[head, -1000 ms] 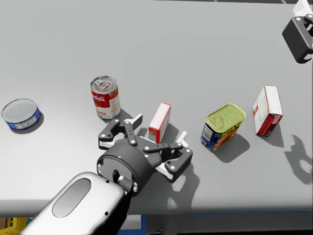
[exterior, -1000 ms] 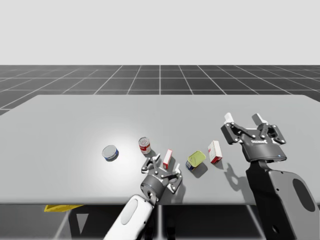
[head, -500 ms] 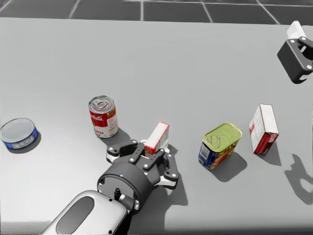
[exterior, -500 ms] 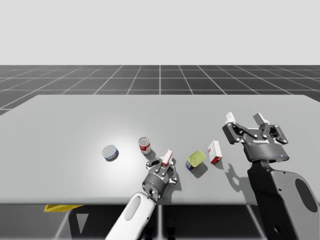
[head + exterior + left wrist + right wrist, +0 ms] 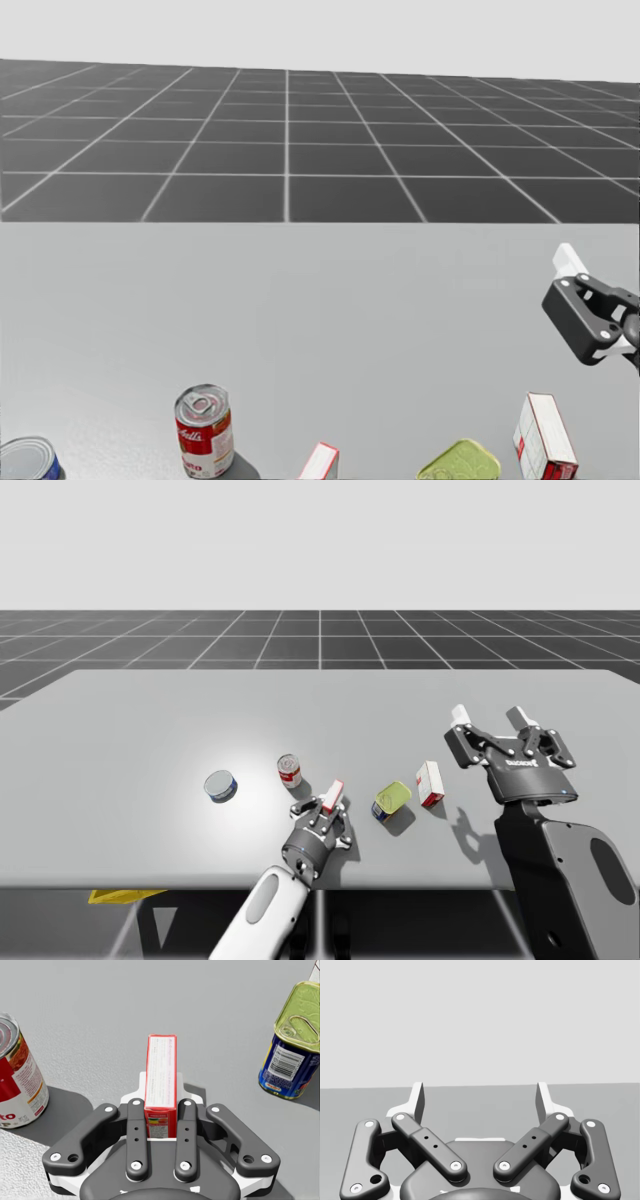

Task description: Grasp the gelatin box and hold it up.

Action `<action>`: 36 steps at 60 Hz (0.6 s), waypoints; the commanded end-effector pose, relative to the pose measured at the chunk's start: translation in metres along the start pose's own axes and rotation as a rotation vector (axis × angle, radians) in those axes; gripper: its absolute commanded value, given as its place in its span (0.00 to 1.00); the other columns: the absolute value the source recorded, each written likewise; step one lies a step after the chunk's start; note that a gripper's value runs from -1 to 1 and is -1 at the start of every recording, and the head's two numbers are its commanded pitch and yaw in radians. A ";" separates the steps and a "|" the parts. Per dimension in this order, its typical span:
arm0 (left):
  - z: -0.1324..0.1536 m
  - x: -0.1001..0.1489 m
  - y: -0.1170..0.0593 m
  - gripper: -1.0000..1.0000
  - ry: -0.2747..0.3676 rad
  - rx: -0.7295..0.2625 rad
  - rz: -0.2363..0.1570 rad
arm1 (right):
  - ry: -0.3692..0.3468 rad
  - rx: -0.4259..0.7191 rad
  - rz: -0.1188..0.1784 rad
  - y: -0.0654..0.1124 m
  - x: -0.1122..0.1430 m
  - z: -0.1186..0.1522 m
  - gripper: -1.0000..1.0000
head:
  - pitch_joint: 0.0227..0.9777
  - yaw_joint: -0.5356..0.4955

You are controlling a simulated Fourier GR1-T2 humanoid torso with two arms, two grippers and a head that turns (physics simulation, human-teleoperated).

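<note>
The gelatin box is a slim red and white carton, upright between my left gripper's fingers. My left gripper is shut on its two broad sides, low down near the table. In the high view the box and left gripper sit near the table's front edge, just left of centre. The box's top corner pokes into the head view. My right gripper hangs open above the table at the right, its fingers spread wide with nothing between them.
A red soup can stands beside the held box, with a flat blue can farther left. A tilted blue can with a green lid and a second red and white box lie to the right. The grey table stretches back.
My left gripper went from open around the gelatin box to shut on it. My head has turned upward, so the table's things sank low in the head view. The right arm barely moved.
</note>
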 end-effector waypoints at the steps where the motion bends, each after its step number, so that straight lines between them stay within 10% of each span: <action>1: 0.002 -0.002 -0.008 1.00 0.005 -0.070 -0.013 | 0.002 0.001 0.001 0.000 -0.001 0.000 0.00 | 0.46 0.45; 36: 0.033 0.119 -0.003 1.00 -0.148 -0.107 -0.189 | 0.013 0.006 -0.007 0.002 -0.004 -0.001 0.00 | 0.46 0.45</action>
